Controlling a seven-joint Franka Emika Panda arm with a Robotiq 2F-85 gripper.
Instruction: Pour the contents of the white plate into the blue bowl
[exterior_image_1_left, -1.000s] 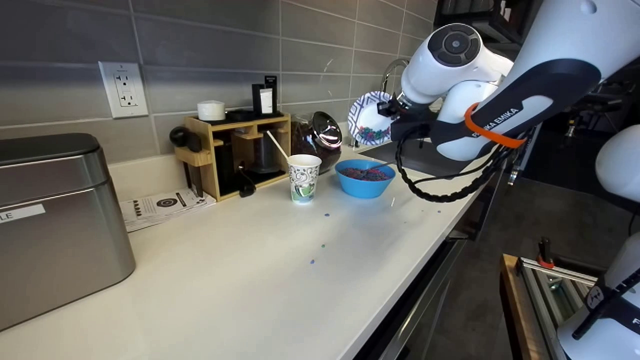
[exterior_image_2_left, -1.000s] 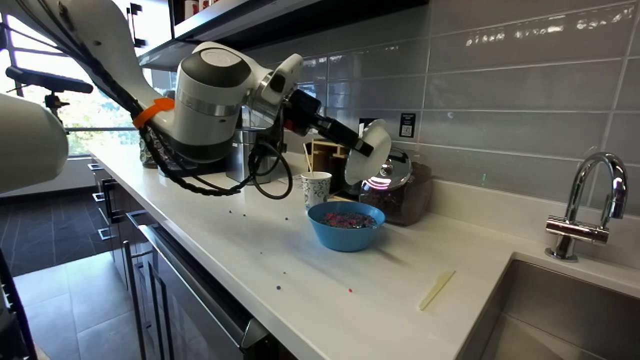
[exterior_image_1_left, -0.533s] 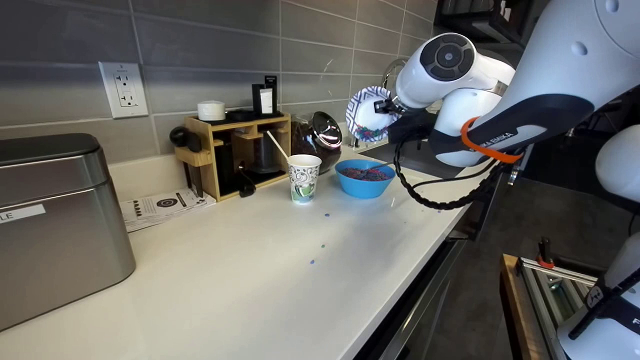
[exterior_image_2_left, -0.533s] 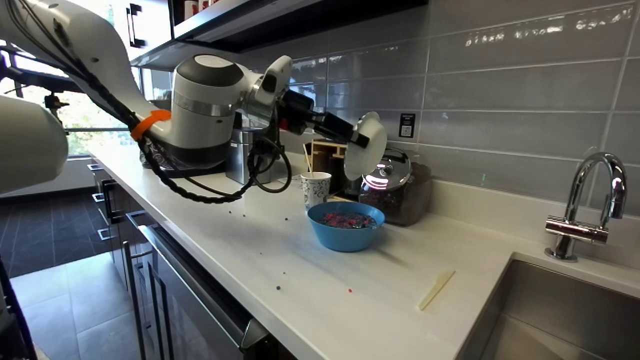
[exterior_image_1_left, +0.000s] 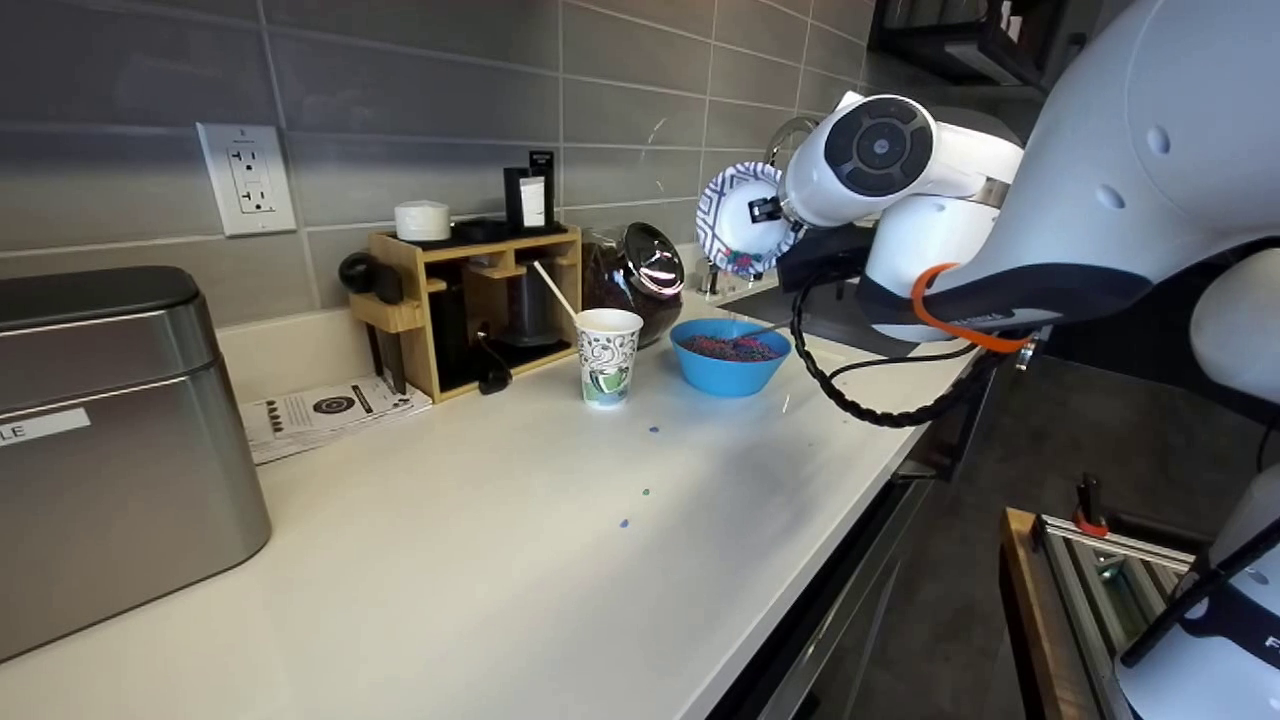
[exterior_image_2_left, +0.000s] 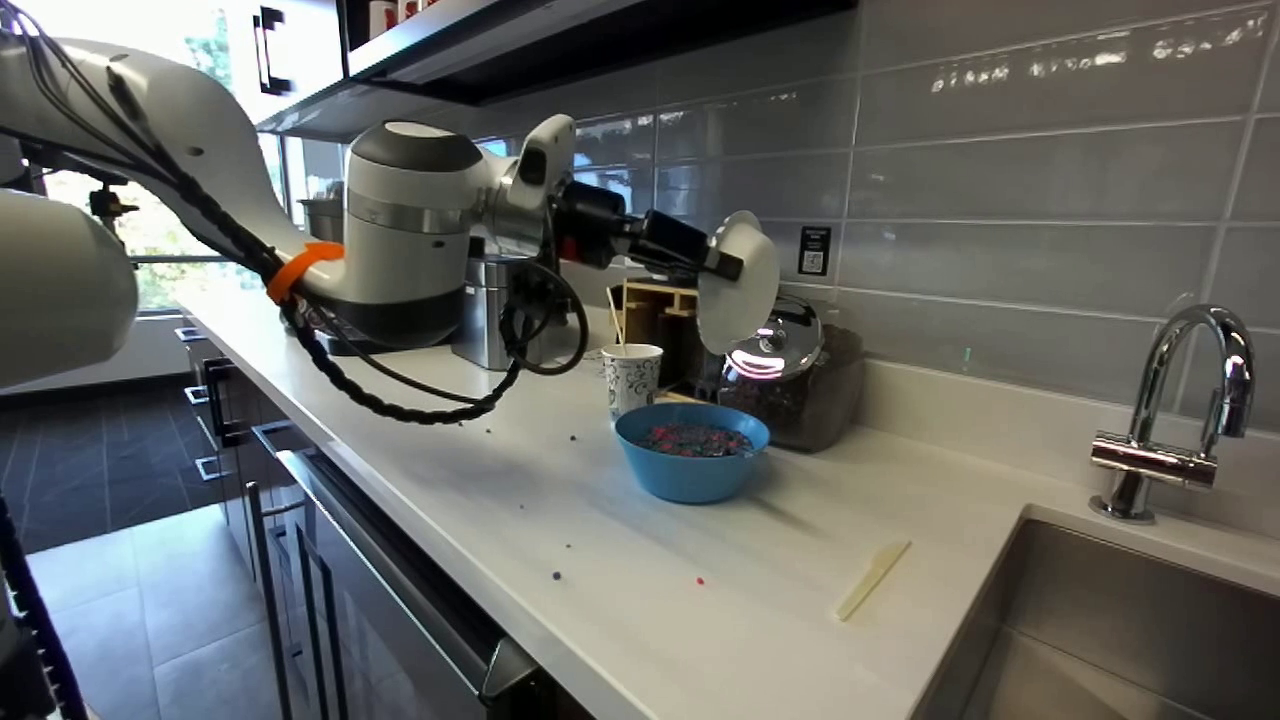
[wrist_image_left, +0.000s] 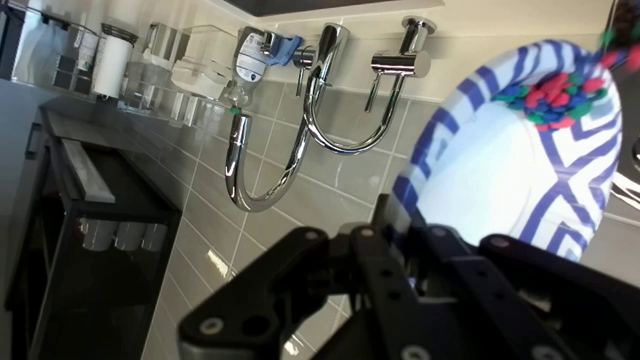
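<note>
My gripper (wrist_image_left: 400, 220) is shut on the rim of the white plate (wrist_image_left: 480, 170), which has a blue patterned rim. The plate is tilted steeply, almost on edge, above the blue bowl (exterior_image_1_left: 728, 376) in both exterior views (exterior_image_2_left: 690, 478). A small heap of red, blue and green bits (wrist_image_left: 557, 100) lies at the plate's lower rim. Blurred bits show just past the rim in the wrist view. The bowl holds similar dark and reddish bits. In an exterior view the plate's plain white back (exterior_image_2_left: 745, 295) faces the camera and hides the heap.
A patterned paper cup (exterior_image_1_left: 607, 355) with a stick stands beside the bowl. A glass jar (exterior_image_2_left: 815, 390) stands behind it. A wooden organizer (exterior_image_1_left: 480, 310), a metal bin (exterior_image_1_left: 120, 450), a pale knife (exterior_image_2_left: 873, 580), a faucet (exterior_image_2_left: 1150, 460) and a sink are also there. Loose bits lie on the counter.
The plate has tilted further towards vertical, still held. The heap on it has shrunk and sits lower, at the bottom rim. The arm's upper link has lowered. The bowl has not moved.
</note>
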